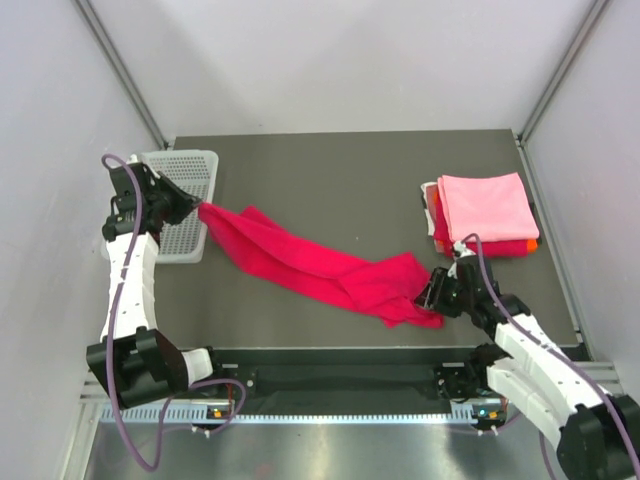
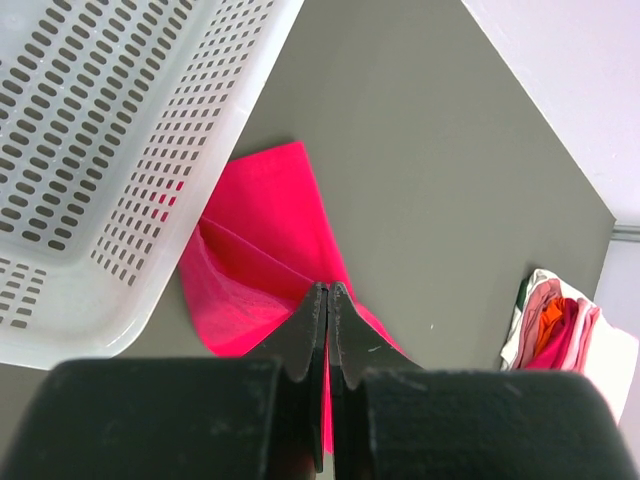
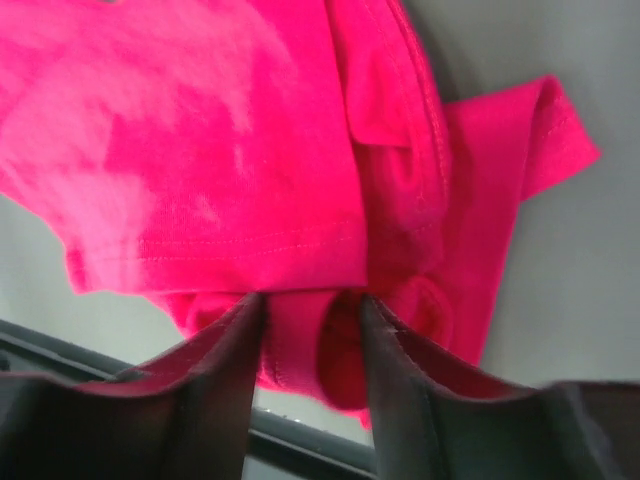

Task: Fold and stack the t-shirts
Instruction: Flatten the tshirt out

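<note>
A crimson-magenta t-shirt [image 1: 310,265] stretches in a loose band across the table from the left to the lower right. My left gripper [image 1: 200,207] is shut on its left end beside the basket; in the left wrist view the tips [image 2: 328,288] are pressed together with the cloth [image 2: 260,230] between them. My right gripper [image 1: 432,295] is open around the bunched right end; in the right wrist view the fingers [image 3: 250,330] stand apart with a thick fold of cloth [image 3: 230,150] between them. A folded stack [image 1: 482,212], light pink on top with red and orange below, lies at the back right.
A white perforated plastic basket [image 1: 185,190] stands at the left edge, right behind my left gripper; it fills the upper left of the left wrist view [image 2: 90,150]. The stack also shows in that view [image 2: 560,325]. The table's front edge runs just below my right gripper.
</note>
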You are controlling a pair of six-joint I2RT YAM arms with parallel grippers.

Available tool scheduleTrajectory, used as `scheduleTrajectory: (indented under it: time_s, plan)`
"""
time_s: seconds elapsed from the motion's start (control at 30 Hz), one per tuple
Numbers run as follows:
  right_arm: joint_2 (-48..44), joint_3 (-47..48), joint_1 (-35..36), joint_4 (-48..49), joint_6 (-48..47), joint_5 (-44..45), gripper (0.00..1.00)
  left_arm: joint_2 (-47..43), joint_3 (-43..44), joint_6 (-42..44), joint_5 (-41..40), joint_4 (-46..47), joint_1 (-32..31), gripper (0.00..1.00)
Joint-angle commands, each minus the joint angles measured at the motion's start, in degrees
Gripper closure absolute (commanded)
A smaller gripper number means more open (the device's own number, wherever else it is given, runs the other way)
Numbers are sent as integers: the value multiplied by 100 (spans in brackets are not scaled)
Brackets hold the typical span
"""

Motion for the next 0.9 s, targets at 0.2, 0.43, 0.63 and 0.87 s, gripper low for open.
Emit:
scheduleTrajectory:
  time_s: [0.2,0.43,0.63,0.87]
  plan:
    - [177,279,-54,714,419,113,52,-251,8,112,-5,354,21,100]
    - [979,658,-71,1084,339,324,52,-269,17,138,-5,345,29,100]
    - [1146,860,-71,1058,102,597,43,-260,26,156,-5,345,21,100]
    - [1278,1255,-71,803,-215,616,43,-260,61,138,39,345,21,100]
